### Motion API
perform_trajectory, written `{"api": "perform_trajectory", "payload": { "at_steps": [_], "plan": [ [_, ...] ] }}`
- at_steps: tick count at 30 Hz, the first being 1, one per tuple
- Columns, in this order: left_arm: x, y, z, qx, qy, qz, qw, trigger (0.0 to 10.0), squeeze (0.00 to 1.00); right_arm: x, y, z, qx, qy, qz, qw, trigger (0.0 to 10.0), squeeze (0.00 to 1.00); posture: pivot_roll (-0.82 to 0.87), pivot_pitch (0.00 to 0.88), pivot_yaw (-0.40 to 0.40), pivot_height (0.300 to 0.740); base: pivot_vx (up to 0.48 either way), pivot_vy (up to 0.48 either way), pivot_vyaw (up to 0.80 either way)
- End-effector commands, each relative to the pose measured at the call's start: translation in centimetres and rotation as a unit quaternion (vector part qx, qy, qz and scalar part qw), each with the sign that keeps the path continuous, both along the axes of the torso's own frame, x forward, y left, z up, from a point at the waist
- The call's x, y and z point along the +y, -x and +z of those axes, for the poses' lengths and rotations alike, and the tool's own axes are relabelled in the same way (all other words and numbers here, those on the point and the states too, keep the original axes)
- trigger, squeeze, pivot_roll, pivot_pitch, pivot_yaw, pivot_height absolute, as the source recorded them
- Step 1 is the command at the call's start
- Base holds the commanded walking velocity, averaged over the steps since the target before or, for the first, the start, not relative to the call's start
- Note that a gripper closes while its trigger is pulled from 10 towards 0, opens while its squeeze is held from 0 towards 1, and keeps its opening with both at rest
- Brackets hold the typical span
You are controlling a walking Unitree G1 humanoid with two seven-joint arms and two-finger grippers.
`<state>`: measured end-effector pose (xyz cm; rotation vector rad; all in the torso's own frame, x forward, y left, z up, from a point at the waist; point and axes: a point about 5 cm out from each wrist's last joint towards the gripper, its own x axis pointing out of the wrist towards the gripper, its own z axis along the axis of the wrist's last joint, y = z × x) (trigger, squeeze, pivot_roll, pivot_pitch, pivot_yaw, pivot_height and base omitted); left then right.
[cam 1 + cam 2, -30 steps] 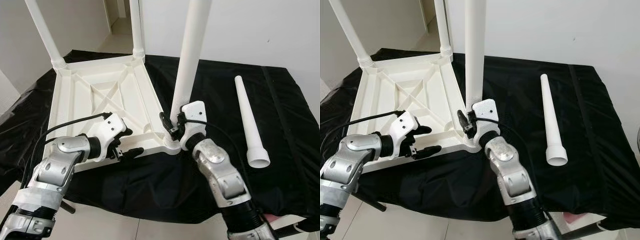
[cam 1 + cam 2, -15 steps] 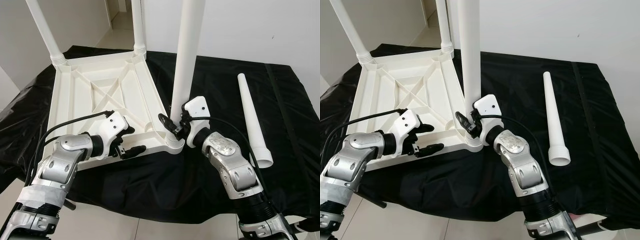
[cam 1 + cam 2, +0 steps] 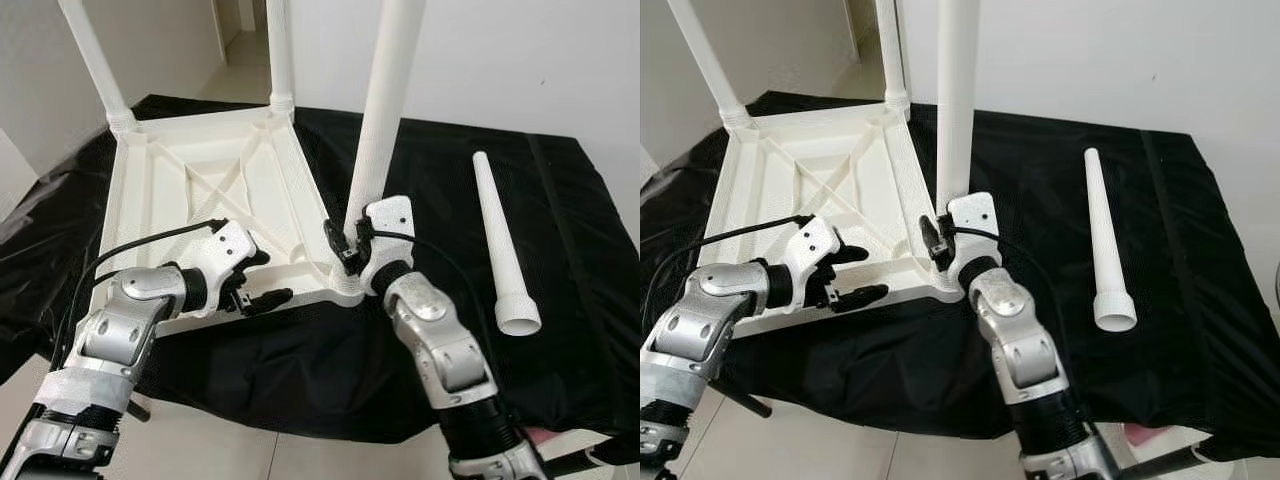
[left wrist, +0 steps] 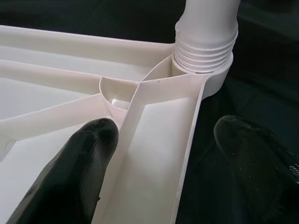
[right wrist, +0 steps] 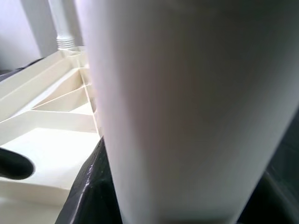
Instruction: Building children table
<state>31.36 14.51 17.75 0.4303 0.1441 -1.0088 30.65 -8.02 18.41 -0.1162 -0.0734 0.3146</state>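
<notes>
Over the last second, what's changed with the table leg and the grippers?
Little. The right gripper stays clamped on the near leg, its forearm swinging out, then back. The left gripper still straddles the tabletop rim. The loose leg lies unmoved.

Left gripper point(image 3: 262, 278) at near edge of the tabletop point(image 3: 190, 190), fingers apart astride its rim, right gripper point(image 3: 343, 247) clamped on the leg point(image 3: 380, 120) at tabletop's near corner, both elbows bent

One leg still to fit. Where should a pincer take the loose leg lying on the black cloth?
Grip the loose leg mid-shaft, from above, fingers straddling it. It lies flat on the black cloth, wide ribbed end nearest the robot, nothing beside it; the taper makes the narrow far end likelier to slip.
</notes>
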Motion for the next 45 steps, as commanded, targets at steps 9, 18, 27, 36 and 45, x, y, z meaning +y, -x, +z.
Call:
{"api": "perform_trajectory", "payload": {
  "at_steps": [9, 18, 27, 36, 45],
  "plan": [
    [0.7, -0.5, 0.1, -0.024, -0.004, 0.053, 0.998, 10.0, 0.00, -2.8, 2.3, -8.7, 0.174, 0.038, -0.159, 0.971, 10.0, 0.00, -0.06, 0.099, 0.062, 0.740, 0.000, 0.000, 0.00],
    [0.7, -0.5, 0.1, -0.024, -0.003, 0.053, 0.998, 10.0, 0.00, -2.4, 2.0, -8.2, 0.157, 0.048, -0.157, 0.974, 10.0, 0.81, -0.06, 0.100, 0.064, 0.740, 0.000, 0.000, 0.00],
    [0.8, -0.5, 0.0, -0.023, -0.003, 0.056, 0.998, 10.0, 0.00, -1.3, 1.3, -5.8, 0.092, 0.026, -0.088, 0.991, 10.0, 0.00, -0.06, 0.102, 0.063, 0.740, 0.000, 0.000, 0.00],
    [0.8, -0.5, -0.1, -0.023, -0.002, 0.057, 0.998, 10.0, 0.00, -0.7, 1.6, -4.5, 0.039, 0.016, -0.064, 0.997, 10.0, 0.00, -0.06, 0.102, 0.063, 0.740, 0.000, 0.000, 0.00],
    [0.8, -0.6, -0.1, -0.023, -0.002, 0.057, 0.998, 10.0, 0.00, -0.7, 1.6, -3.4, 0.013, -0.014, -0.046, 0.999, 10.0, 0.00, -0.06, 0.107, 0.063, 0.740, 0.000, 0.000, 0.00]
  ]
}}
